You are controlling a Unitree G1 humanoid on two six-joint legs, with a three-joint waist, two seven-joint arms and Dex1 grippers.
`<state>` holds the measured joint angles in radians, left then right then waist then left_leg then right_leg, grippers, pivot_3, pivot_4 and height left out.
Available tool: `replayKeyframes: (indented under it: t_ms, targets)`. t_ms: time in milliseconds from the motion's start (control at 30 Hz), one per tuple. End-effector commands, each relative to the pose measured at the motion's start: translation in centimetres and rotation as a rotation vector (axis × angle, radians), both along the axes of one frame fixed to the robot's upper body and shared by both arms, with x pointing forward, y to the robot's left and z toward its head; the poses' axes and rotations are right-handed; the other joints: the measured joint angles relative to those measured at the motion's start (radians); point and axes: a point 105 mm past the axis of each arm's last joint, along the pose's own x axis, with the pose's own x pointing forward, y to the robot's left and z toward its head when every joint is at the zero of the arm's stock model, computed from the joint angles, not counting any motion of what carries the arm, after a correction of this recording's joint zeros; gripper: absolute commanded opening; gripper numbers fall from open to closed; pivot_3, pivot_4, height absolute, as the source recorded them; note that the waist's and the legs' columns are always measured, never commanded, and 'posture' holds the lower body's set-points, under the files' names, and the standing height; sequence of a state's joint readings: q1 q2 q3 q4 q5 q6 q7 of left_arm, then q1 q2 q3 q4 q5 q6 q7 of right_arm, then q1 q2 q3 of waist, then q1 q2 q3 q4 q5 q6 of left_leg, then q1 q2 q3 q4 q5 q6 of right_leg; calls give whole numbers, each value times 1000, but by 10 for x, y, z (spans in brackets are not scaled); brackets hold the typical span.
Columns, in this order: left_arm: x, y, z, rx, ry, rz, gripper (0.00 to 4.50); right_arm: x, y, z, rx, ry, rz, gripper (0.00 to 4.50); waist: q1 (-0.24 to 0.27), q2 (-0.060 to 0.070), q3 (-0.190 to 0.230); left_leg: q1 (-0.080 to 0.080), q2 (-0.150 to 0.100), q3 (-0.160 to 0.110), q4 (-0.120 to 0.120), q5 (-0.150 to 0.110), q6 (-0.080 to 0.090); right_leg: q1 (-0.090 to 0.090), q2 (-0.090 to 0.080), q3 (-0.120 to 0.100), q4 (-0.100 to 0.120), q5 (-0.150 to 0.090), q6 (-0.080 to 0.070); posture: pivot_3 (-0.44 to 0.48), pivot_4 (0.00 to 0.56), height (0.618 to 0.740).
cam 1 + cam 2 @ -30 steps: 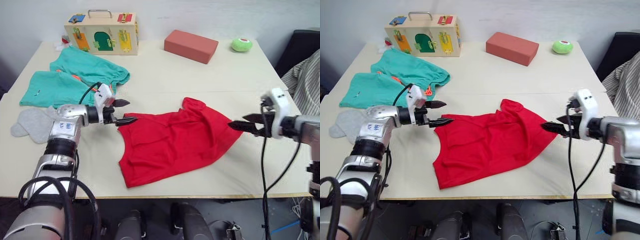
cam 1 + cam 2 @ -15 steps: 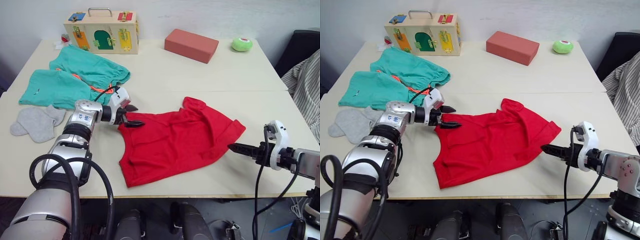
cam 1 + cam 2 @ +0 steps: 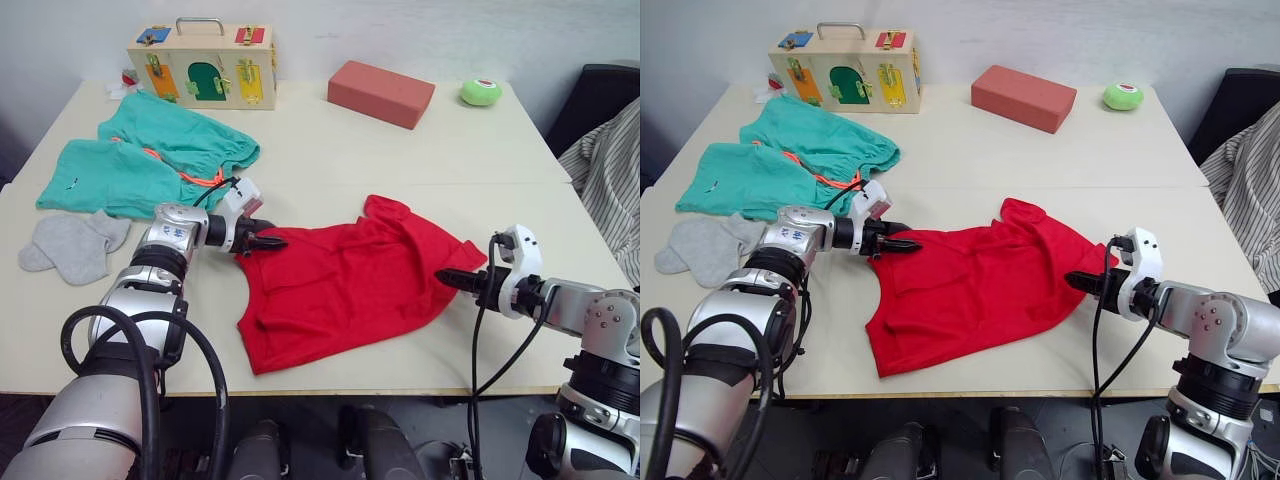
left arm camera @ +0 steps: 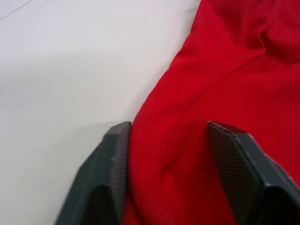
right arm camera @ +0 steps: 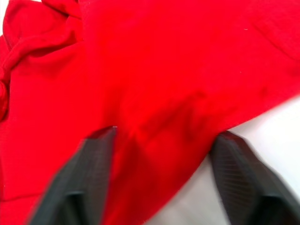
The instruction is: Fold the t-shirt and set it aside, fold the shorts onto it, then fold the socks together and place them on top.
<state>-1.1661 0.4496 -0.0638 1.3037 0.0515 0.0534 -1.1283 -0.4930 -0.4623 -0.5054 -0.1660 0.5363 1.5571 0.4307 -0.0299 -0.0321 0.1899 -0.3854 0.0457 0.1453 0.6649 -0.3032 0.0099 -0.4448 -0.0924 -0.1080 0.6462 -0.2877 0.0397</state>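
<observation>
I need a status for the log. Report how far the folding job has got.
Nothing is folded yet. The t-shirt lies rumpled and spread on the table. In hand: the left gripper and right gripper are both open, straddling opposite edges of it. Left: fold and set it aside, then the shorts and socks, lying untouched at the robot's left.

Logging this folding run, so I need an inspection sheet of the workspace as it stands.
Surface: pale table, two boards joined.
Job's things: red t-shirt spread, rumpled, unfolded; teal shorts far left; grey socks at left edge.
Clutter: wooden latch box, salmon block, green ball along the far edge.
Grippers: left gripper open astride the shirt's edge; right gripper open over its opposite edge.
Cables: black wires on both arms.
Surroundings: striped fabric at right.
</observation>
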Motion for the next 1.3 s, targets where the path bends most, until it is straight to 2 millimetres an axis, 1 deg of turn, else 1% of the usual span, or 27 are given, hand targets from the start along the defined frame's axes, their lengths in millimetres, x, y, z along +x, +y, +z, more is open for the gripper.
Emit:
replayKeyframes:
  t_ms: [33,67,100,133,167,200,333,400,467,567,633,700,800,967,1100,1167,1233,1267,1300]
  targets:
    - [-8,6,-14,8,58,-14,1161,3,9,0,9,-2,43,1492,0,0,0,0,0,0,0,0,0,0,0,0,0,0,0,0,150,740]
    - [-10,9,-16,16,60,-25,907,5,9,2,6,-10,44,1223,-1,0,0,0,0,0,0,0,0,0,0,0,0,0,0,0,150,740]
    - [-13,12,-18,27,65,-37,528,7,8,3,1,-16,46,830,-1,0,0,0,0,0,0,0,0,0,0,0,0,0,0,0,150,740]
    - [-15,15,-19,31,70,-46,293,9,7,5,-5,-23,50,562,-2,0,0,0,0,0,0,0,0,0,0,0,0,0,0,0,150,740]
    - [-17,17,-20,32,74,-52,4,10,7,6,-9,-26,53,170,-3,0,0,0,0,1,0,0,0,0,0,0,0,0,0,0,150,740]
    - [-18,18,-20,29,75,-53,0,12,7,7,-16,-31,56,76,-3,0,0,0,0,1,0,0,0,0,0,0,0,0,0,0,150,740]
    - [-24,29,-25,0,73,-41,0,27,4,15,-117,-94,98,76,-6,0,0,0,0,1,0,0,0,0,0,1,0,0,0,0,150,740]
    - [-27,36,-25,-40,46,17,0,41,6,19,-234,-153,130,76,-13,1,0,1,0,1,0,0,0,0,0,2,0,0,0,0,150,740]
    - [-34,40,-23,-78,22,62,0,52,8,23,-316,-207,155,76,-26,1,0,2,1,2,-1,0,0,0,0,2,1,0,0,0,150,740]
    - [-54,44,-16,-126,1,136,0,67,16,27,-326,-255,161,76,-32,1,0,2,1,2,-1,1,-2,0,1,3,2,0,0,0,150,740]
    - [-68,47,-12,-155,-10,222,0,75,26,28,-325,-280,175,76,-33,1,0,2,2,2,-1,1,-3,0,1,4,7,0,0,0,150,740]
    - [-87,50,-16,-166,-6,296,0,82,38,29,-324,-304,201,76,-30,2,0,3,2,2,-1,1,-3,0,1,5,7,0,0,0,150,740]
    - [-114,46,-20,-180,-5,379,0,88,57,29,-326,-339,249,76,-25,2,0,3,1,1,-1,1,-3,0,0,5,6,0,-1,0,150,740]
    - [-140,34,-18,-223,-13,438,0,97,82,33,-318,-398,299,76,-9,2,0,3,0,1,0,2,-2,0,-1,5,4,0,-1,0,150,740]
    - [-160,34,-18,-230,4,450,0,106,97,35,-313,-439,331,76,-5,2,0,3,1,1,0,2,-3,0,-1,4,3,0,-1,0,150,740]
    - [-167,35,-17,-263,30,449,0,109,100,37,-299,-458,341,76,-5,2,0,3,1,1,0,2,-3,0,-1,4,3,0,-1,0,150,740]
    - [-167,41,-15,-263,29,468,502,110,98,40,-275,-460,340,0,-4,2,0,3,1,0,0,2,-3,0,-1,4,3,0,-1,0,150,740]
    - [-165,43,-15,-255,25,480,646,111,96,43,-261,-470,336,0,-3,2,0,3,1,0,0,1,-3,0,-1,4,3,0,-1,0,150,740]
    - [-165,45,-15,-253,23,480,981,110,95,44,-250,-467,346,215,-3,2,0,3,1,0,0,1,-2,0,-1,4,3,0,-1,0,150,740]
